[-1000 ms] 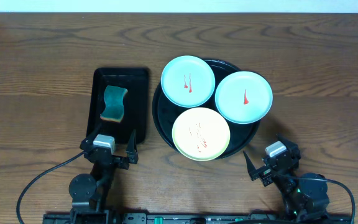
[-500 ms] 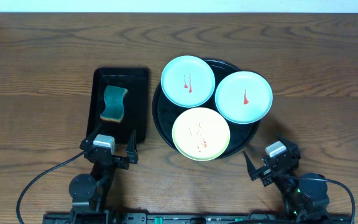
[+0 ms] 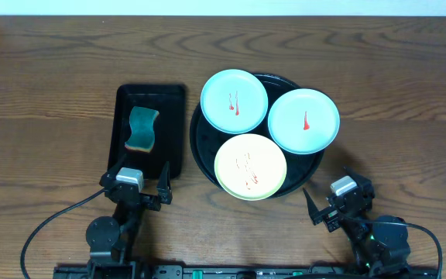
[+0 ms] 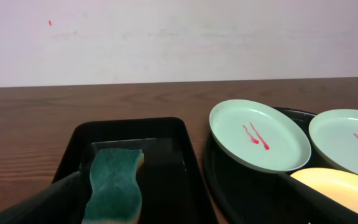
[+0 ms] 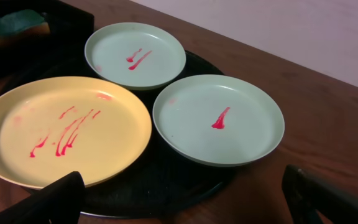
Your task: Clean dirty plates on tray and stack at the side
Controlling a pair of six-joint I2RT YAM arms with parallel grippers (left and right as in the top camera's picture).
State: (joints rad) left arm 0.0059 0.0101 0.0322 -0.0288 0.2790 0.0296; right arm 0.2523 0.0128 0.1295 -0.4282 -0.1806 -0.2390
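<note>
The round black tray (image 3: 197, 143) holds three plates. A mint plate (image 3: 234, 101) with two red streaks lies at its back left. A mint plate (image 3: 303, 120) with one red streak lies at its right. A yellow plate (image 3: 250, 166) with faint red streaks lies at its front. My left gripper (image 3: 139, 177) is open and empty near the table's front, just behind the small tray's front end. My right gripper (image 3: 330, 192) is open and empty, in front and to the right of the round tray. In the right wrist view the yellow plate (image 5: 61, 134) lies nearest its fingers.
A rectangular black tray (image 3: 173, 116) left of the round tray holds a green sponge (image 3: 142, 129). The sponge (image 4: 114, 183) lies just ahead of my left gripper in the left wrist view. The bare wooden table (image 3: 53, 93) stretches all round, with a pale wall behind.
</note>
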